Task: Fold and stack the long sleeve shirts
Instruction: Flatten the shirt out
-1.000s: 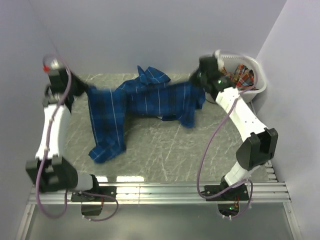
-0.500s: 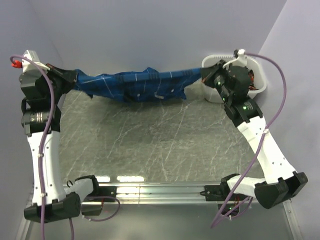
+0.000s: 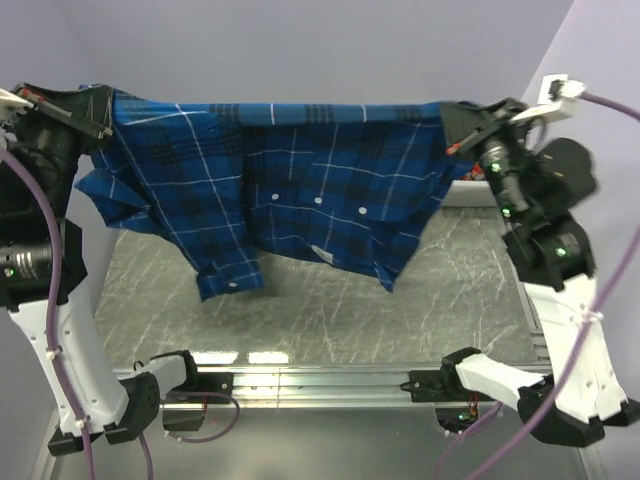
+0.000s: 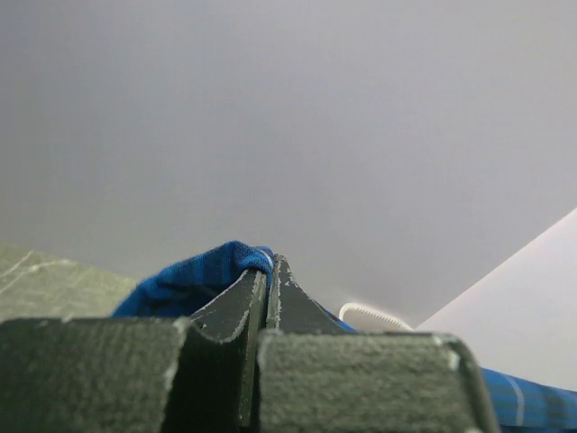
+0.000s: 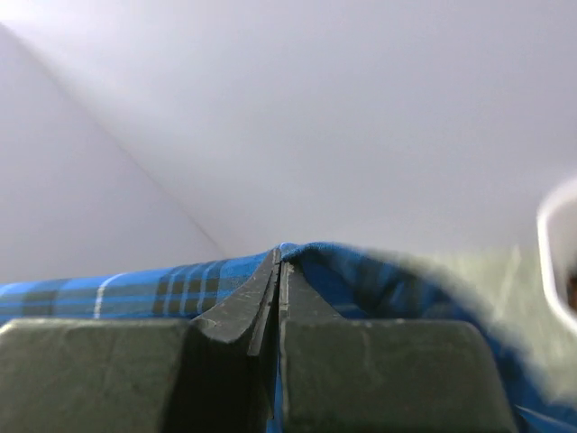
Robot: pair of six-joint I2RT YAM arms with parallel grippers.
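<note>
The grey marbled table (image 3: pixel 330 300) lies bare below, and well above it hangs the blue plaid shirt (image 3: pixel 300 190), drawn out wide between the two arms so that its top edge runs as a nearly straight line from one side to the other. Held like this, the cloth can fall open under its own weight, which I judge to be the way to flatten it before it is laid down for folding. The left arm (image 3: pixel 50 300) and right arm (image 3: pixel 560 300) both rise tall from the near edge, their purple cables (image 3: pixel 600 270) looping free of the cloth. A sleeve (image 3: pixel 225 265) hangs doubled over the front on the left side and will likely need straightening once the shirt is down. A white basket (image 5: pixel 554 244) shows only as a rim behind the shirt's right corner, close to the right arm; what it holds is hidden. The left gripper (image 3: pixel 98 105) has its jaws pressed fully together on one upper corner of the shirt, and the right gripper (image 3: pixel 452 118) pinches the other corner just as tightly. Small white buttons (image 3: pixel 318 200) face the camera.
</note>
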